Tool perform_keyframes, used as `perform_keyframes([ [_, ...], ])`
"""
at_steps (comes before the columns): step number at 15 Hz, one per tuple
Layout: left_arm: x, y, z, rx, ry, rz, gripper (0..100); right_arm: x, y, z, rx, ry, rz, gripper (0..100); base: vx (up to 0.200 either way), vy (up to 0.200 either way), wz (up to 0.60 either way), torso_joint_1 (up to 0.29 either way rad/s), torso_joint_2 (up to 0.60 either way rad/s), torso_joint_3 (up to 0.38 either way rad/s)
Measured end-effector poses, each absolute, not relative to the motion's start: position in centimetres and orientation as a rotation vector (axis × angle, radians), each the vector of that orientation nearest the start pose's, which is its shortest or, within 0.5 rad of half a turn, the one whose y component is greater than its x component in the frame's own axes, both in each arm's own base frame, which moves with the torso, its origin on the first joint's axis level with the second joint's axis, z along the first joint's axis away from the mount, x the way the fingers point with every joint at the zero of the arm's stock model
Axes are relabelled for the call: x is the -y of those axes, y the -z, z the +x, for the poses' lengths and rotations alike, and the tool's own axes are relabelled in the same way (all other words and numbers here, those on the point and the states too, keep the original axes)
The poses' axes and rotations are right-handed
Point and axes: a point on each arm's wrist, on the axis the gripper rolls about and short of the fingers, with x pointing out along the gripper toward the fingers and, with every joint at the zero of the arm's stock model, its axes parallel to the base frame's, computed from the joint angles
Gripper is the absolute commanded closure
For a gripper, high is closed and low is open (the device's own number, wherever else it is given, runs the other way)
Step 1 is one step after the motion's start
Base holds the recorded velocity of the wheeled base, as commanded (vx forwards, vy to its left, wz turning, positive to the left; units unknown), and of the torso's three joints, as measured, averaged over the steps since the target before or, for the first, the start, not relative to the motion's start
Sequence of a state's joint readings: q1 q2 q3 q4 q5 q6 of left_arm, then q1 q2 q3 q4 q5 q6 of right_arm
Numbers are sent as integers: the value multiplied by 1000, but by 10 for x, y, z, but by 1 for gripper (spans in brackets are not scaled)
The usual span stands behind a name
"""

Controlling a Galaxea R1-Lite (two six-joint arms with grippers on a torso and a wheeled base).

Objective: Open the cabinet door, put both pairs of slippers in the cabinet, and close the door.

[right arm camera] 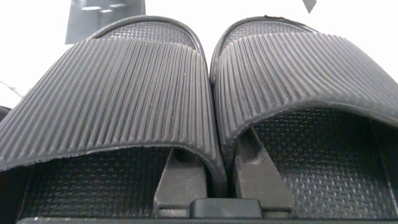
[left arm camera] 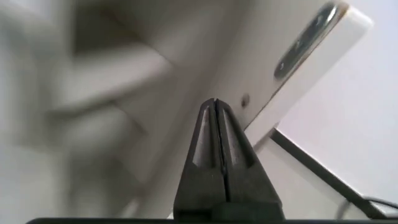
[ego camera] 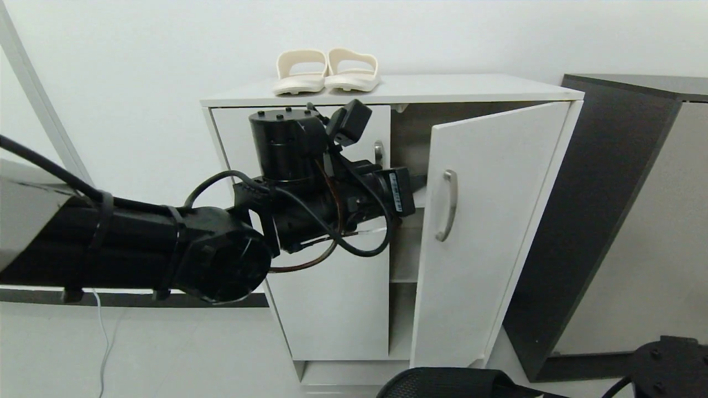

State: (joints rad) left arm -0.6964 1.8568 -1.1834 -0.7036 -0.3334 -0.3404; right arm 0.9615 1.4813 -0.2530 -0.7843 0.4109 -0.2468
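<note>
Two black ribbed rubber slippers point(right arm camera: 143, 93) lie side by side right against the right wrist camera, straps arching overhead and dotted footbeds below. The right gripper point(right arm camera: 213, 146) reaches into them from the heel end. One of its fingers point(right arm camera: 180, 183) lies inside each slipper, under the strap. The two adjoining inner side walls stand pressed together between the fingers, so the pair is pinched at its middle seam. In the head view a black textured shape at the lower edge, below the open door, appears to be this pair, in front of the cabinet's base.

At the white laminate cabinet point(ego camera: 442, 88), the left gripper point(left arm camera: 215, 102) has its two dark fingers pressed flat together with nothing between them. In the head view the left arm stretches across the closed left-hand door point(ego camera: 332, 309), its wrist level with that door's metal handle point(ego camera: 378, 152), and its end sits at the gap beside the open door. In the left wrist view the tips lie just beside the edge of a white door panel bearing a metal handle. Whether they touch it cannot be told.

The right-hand door point(ego camera: 487, 249) stands swung outward, its curved silver bar handle point(ego camera: 448, 204) facing the camera, and white shelves point(ego camera: 404, 276) show in the opening. A pair of cream moulded slide slippers point(ego camera: 326, 72) rests on the cabinet top, toward its left rear, toes forward. A dark grey cabinet point(ego camera: 581, 221) stands just beside the white one on its right.
</note>
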Motion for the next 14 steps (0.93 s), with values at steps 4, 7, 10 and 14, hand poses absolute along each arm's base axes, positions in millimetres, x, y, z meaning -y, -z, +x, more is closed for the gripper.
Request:
perform_keyframes([
  [4, 258, -244, 238, -94, 1155, -324, 100, -166, -115, 95, -294, -1444, -342, 100, -50, 0, 0, 1, 2, 2],
  [7, 250, -239, 238, -83, 1128, -327, 100, -167, -115, 96, -293, -1440, -339, 100, 0, 0, 0, 0, 0, 0],
  [10, 223, -233, 249, -88, 1042, -324, 100, -168, -116, 100, -291, -1414, -337, 100, 0, 0, 0, 0, 0, 0],
  [14, 171, -234, 245, -87, 914, -323, 100, -168, -126, 131, -334, -1218, -217, 100, 0, 0, 0, 0, 0, 0],
])
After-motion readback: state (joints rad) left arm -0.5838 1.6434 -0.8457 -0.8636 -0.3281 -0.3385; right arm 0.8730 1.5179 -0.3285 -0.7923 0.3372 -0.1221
